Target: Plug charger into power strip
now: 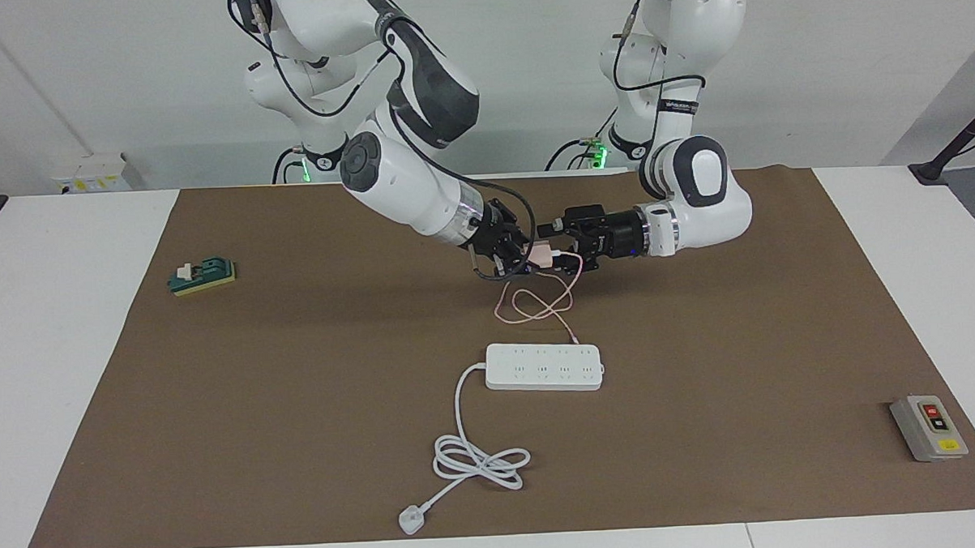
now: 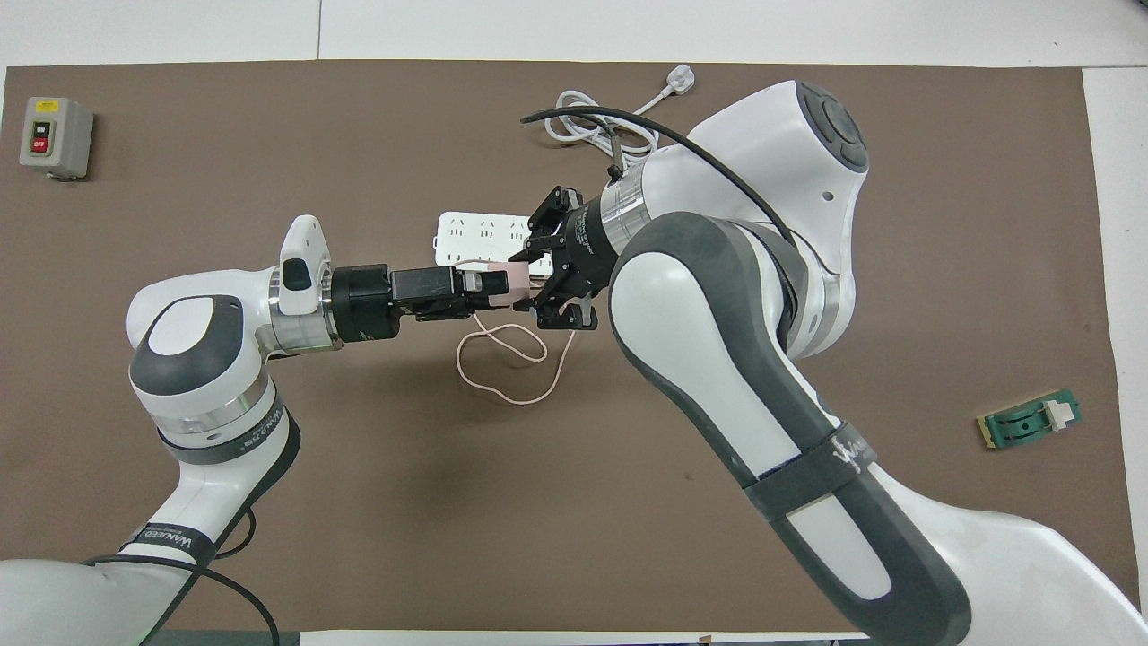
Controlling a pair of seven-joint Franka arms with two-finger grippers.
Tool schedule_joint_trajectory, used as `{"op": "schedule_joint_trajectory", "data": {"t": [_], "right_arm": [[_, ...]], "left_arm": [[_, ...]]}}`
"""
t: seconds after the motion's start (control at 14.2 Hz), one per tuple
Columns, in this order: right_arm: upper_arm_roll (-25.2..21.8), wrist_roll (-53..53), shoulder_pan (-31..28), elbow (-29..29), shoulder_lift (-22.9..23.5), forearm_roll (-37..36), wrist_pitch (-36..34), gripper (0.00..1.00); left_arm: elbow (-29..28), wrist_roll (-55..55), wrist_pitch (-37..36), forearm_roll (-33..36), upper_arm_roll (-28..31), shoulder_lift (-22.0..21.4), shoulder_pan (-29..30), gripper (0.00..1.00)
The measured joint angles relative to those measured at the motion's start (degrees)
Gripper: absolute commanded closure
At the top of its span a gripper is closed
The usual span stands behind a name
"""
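The pale pink charger hangs in the air between the two grippers, over the mat just on the robots' side of the power strip. My right gripper is shut on one end of it. From the left arm's end, my left gripper stands open with a finger on either side of the charger's other end. The thin pink cable drops from the charger and lies looped on the mat beside the white strip.
The strip's thick white cord coils farther from the robots and ends in a white plug. A grey switch box sits at the left arm's end, a green part at the right arm's end.
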Motion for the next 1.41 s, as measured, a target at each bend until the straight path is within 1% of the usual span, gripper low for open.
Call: {"op": "schedule_joint_trajectory", "data": {"t": [0.14, 0.35, 0.49, 0.64, 0.71, 1.34, 1.41], "right_arm": [[0.0, 0.0, 0.0, 0.0, 0.03, 0.0, 0.0, 1.0], [0.0, 0.0, 0.0, 0.0, 0.09, 0.0, 0.0, 1.0], [0.0, 0.0, 0.0, 0.0, 0.1, 0.0, 0.0, 1.0], [-0.01, 0.0, -0.04, 0.08, 0.06, 0.01, 0.03, 1.0], [-0.02, 0.0, -0.04, 0.06, 0.07, 0.01, 0.03, 1.0], [-0.04, 0.0, -0.05, 0.1, 0.05, 0.0, 0.17, 1.0], [-0.04, 0.0, -0.05, 0.1, 0.05, 0.0, 0.17, 0.85]], "left_arm": [[0.1, 0.0, 0.18, -0.02, 0.0, 0.0, -0.03, 0.19], [0.17, 0.0, 0.26, -0.03, 0.0, 0.0, -0.07, 0.44], [0.18, 0.01, 0.32, -0.03, 0.01, 0.0, -0.07, 0.63], [0.11, 0.09, 0.78, 0.01, 0.01, 0.11, -0.08, 0.84], [0.12, 0.1, 0.8, -0.01, 0.01, 0.12, -0.1, 1.0], [0.06, 0.07, 0.93, -0.05, 0.03, 0.19, -0.11, 1.0], [0.06, 0.07, 0.93, -0.05, 0.03, 0.19, -0.11, 1.0]]}}
